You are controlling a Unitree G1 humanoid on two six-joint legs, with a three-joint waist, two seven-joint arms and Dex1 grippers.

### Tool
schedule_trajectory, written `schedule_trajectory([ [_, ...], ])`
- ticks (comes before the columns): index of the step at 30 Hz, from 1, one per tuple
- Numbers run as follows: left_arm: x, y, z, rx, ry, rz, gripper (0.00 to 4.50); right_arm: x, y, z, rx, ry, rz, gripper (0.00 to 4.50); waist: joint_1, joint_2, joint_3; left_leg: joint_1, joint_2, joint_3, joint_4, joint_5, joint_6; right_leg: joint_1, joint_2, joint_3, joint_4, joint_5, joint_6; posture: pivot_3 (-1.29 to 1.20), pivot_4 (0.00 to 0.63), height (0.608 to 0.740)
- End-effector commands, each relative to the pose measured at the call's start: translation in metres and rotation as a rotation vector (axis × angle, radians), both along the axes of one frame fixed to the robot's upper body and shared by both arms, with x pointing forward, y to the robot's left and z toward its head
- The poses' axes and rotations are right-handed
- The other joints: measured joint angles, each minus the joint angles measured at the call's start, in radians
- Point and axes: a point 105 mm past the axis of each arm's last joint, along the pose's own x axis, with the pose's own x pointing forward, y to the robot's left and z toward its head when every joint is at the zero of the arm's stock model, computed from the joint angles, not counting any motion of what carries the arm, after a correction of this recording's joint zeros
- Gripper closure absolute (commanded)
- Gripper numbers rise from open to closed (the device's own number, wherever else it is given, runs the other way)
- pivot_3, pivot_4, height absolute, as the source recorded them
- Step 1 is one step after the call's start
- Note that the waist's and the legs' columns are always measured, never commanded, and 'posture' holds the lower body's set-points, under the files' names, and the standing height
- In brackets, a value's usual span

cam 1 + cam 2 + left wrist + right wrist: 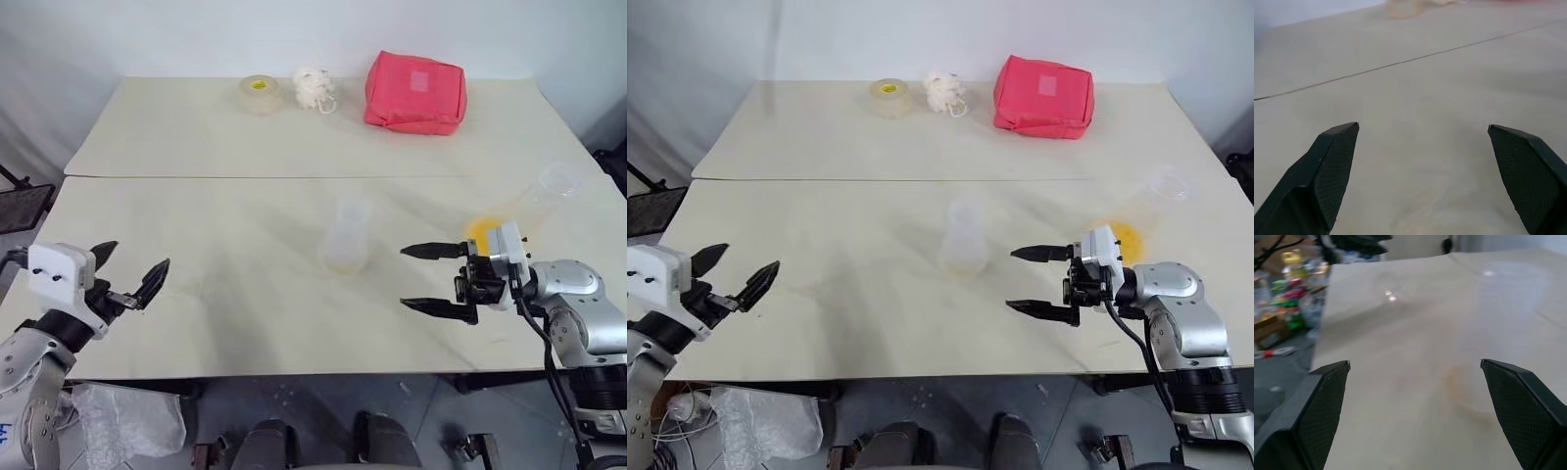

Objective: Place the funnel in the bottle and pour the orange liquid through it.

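Both tools wide apart and holding nothing over the pale worktop (196, 196).
The small clear conical bottle (347, 238) stands upright mid-worktop, between the left tool (132, 269) and the right tool (423, 278), touching neither. A second clear flask (534, 201) stands upright behind the right tool, orange liquid (480, 231) pooled in it.

Near the table's (196, 323) middle, the bottle (348, 238) upright, with no funnel on its neck. To its right, an upright flask (534, 201) holding the orange liquid (483, 231). Along the far edge, left to right: tape roll (260, 92), puff (314, 89), pouch (415, 92).
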Motion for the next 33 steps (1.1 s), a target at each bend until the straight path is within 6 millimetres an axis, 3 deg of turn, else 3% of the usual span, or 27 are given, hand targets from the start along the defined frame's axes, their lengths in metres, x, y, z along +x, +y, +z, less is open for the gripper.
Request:
schedule_trajectory([
  [1,-0.011,0.000,0.003,0.017,-0.023,0.102,0.01,-0.004,0.004,0.009,0.000,-0.037,0.076,0.00,0.002,0.000,0.000,0.001,0.000,0.000,0.000,0.000,0.000,0.001,0.000,0.000,0.000,0.000,0.000,0.00,0.150,0.740],
  [6,-0.014,-0.017,0.001,0.003,-0.042,0.169,0.01,0.000,0.014,0.007,0.021,-0.029,0.090,0.00,0.004,0.000,0.000,0.001,0.000,-0.001,0.000,0.000,-0.001,0.002,0.000,0.001,-0.001,0.000,0.000,0.00,0.150,0.740],
  [12,-0.015,-0.033,-0.017,0.017,0.049,0.197,0.01,0.004,0.020,0.006,0.031,-0.018,0.094,0.00,0.001,0.000,0.000,0.001,0.000,-0.001,-0.001,0.000,-0.001,0.002,0.000,0.001,-0.001,0.000,0.000,0.00,0.150,0.740],
  [17,-0.012,-0.031,-0.038,0.037,0.158,0.253,0.01,0.008,0.022,0.005,0.029,-0.016,0.089,0.00,0.003,0.000,0.000,0.002,0.000,-0.001,-0.001,0.000,-0.001,0.002,0.001,0.001,-0.001,0.000,-0.001,0.00,0.150,0.740],
  [26,-0.002,-0.039,-0.050,0.039,0.188,0.221,0.01,0.010,0.023,0.005,0.032,-0.019,0.076,0.00,0.002,0.000,0.000,0.001,0.000,-0.001,-0.001,0.000,-0.001,0.002,0.001,0.001,-0.003,0.000,-0.001,0.00,0.150,0.740],
  [29,0.000,-0.042,-0.052,0.036,0.194,0.203,0.66,0.008,0.021,0.009,0.045,-0.024,0.087,0.00,0.002,0.000,0.000,0.001,0.000,-0.001,-0.001,0.000,-0.001,0.002,0.001,0.001,-0.004,0.000,-0.001,0.00,0.150,0.740],
  [33,0.001,-0.042,-0.058,0.026,0.232,0.195,1.89,0.003,0.022,0.017,0.075,-0.033,0.116,0.00,0.002,0.000,0.000,0.001,0.000,-0.001,-0.001,0.000,-0.001,0.002,0.001,0.001,-0.004,0.000,-0.001,0.00,0.150,0.740],
])
